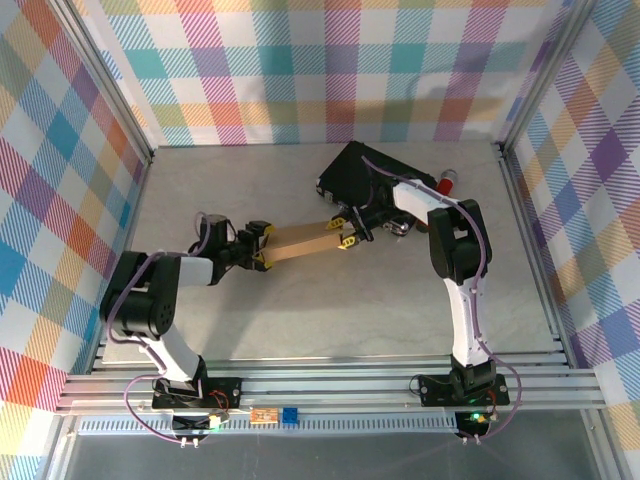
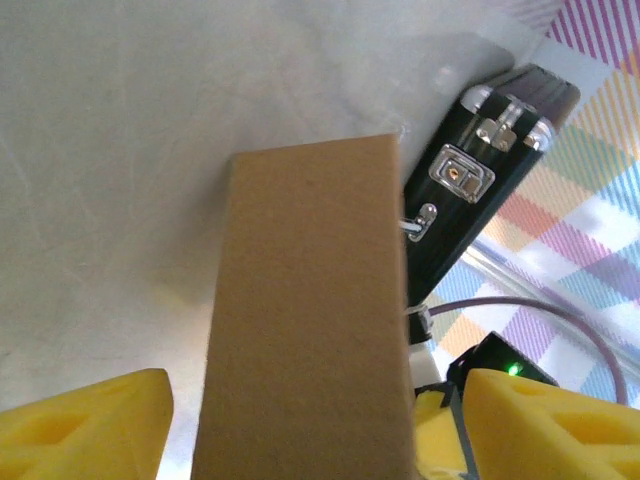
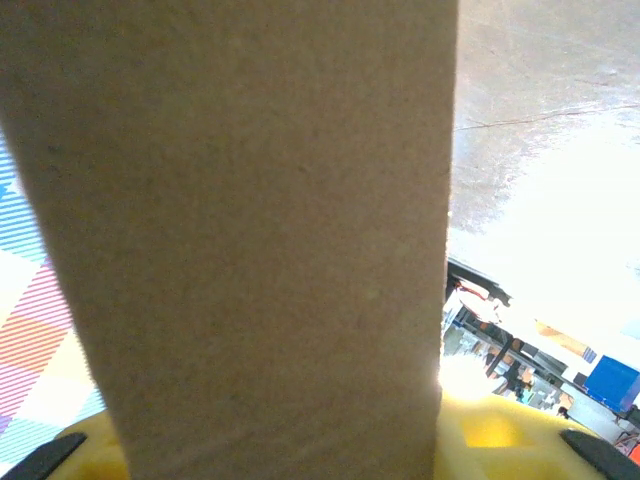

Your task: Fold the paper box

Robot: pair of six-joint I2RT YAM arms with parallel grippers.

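We see the paper box (image 1: 300, 242) in the middle of the table (image 1: 300, 325), just in front of the black case (image 1: 352, 172), with the right gripper (image 1: 345, 232) pinching one end and the left gripper (image 1: 262, 246) around the other end, though we cannot tell if that one is squeezing.

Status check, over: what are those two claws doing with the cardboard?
Right gripper clamped on paper box, one end. Left gripper straddling other end, grip unclear. Black case close behind right gripper.
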